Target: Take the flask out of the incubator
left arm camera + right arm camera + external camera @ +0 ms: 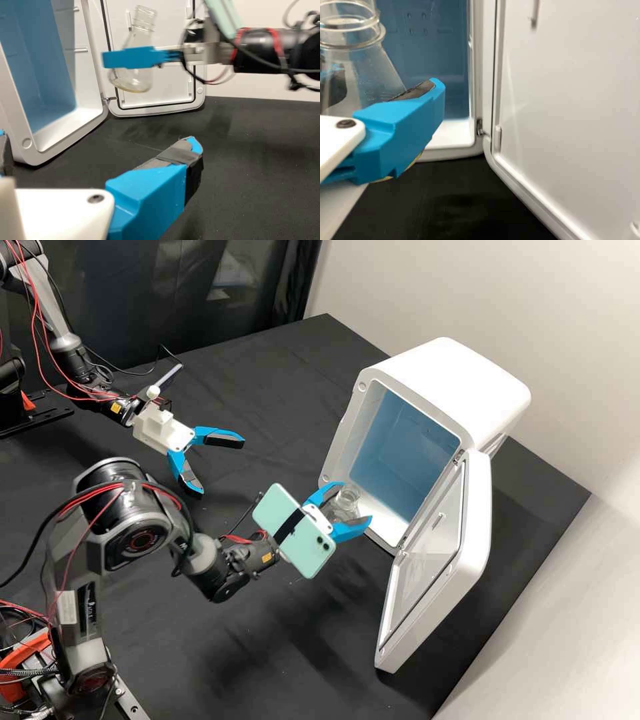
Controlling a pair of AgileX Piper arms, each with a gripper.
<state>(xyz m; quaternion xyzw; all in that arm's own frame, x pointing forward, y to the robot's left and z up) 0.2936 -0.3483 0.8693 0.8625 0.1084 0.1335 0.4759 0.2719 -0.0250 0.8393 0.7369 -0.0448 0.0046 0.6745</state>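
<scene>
A clear glass flask [347, 497] hangs just in front of the open white incubator [453, 380], at the lower rim of its blue chamber. My right gripper [348, 508] is shut on the flask's body, one blue finger on each side. In the left wrist view the flask [134, 65] is tilted in front of the incubator door [160, 95], held by a blue finger [135, 56]. The right wrist view has the flask's neck [350, 30] close up beside a finger [400, 132]. Farther back on the bench, my left gripper [219, 465] stands open and holds nothing.
The incubator door [440, 553] swings out toward the front, right of the flask. A mint-green phone [297, 530] is strapped on the right arm's wrist. Black bench [280, 393] stretches left of the incubator; its right edge [533, 560] runs close behind the door.
</scene>
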